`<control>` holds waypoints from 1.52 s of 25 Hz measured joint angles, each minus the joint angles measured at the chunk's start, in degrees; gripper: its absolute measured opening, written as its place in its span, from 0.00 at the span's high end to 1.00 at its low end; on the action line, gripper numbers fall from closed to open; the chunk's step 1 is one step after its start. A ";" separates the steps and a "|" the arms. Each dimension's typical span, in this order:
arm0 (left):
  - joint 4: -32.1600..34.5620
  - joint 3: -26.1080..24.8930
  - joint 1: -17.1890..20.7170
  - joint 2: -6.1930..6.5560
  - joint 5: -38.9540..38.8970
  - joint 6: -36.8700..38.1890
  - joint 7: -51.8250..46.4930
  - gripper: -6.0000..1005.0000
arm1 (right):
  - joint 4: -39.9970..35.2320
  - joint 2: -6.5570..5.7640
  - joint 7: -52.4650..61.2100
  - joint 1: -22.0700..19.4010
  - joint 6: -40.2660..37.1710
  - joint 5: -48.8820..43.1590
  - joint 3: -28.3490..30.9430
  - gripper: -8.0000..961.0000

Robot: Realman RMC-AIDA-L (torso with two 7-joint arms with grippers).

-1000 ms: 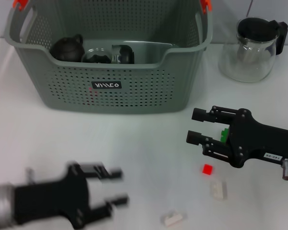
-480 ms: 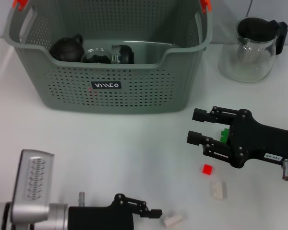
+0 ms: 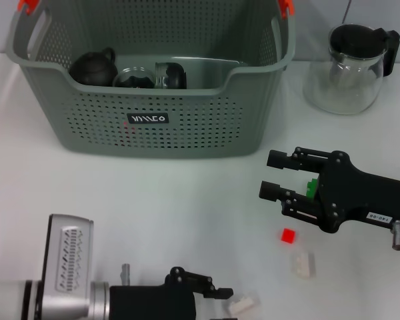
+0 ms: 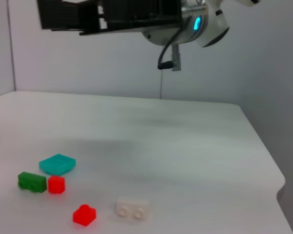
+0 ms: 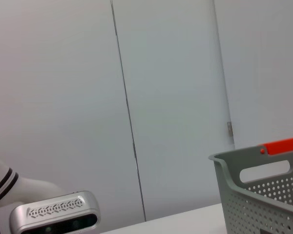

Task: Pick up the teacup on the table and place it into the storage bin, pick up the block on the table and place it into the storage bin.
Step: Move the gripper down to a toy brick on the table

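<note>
Left hand (image 3: 228, 299), low at the near edge beside a white block (image 3: 243, 305); grip unclear. Right hand (image 3: 275, 175) hovers, fingers apart.

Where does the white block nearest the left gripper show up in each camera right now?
Head view: the white block lies at the bottom edge, just beyond the left gripper.
Left wrist view: not in it.
Right wrist view: not in it.
Shared landmark: the right gripper, overhead in the wrist view.
</note>
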 joint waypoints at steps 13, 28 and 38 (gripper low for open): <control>-3.79 -0.14 -2.33 0.00 -1.15 -4.35 2.16 0.63 | 0.00 0.00 0.00 -0.02 -0.16 0.00 0.00 0.41; -5.33 -0.53 -3.04 0.00 -1.78 -6.74 2.50 0.65 | 0.00 0.00 0.00 -0.44 -0.15 0.00 0.00 0.41; -5.61 -0.08 -2.87 0.03 -2.11 -5.91 2.92 0.68 | 0.00 0.00 0.00 -0.46 -0.15 0.00 0.00 0.41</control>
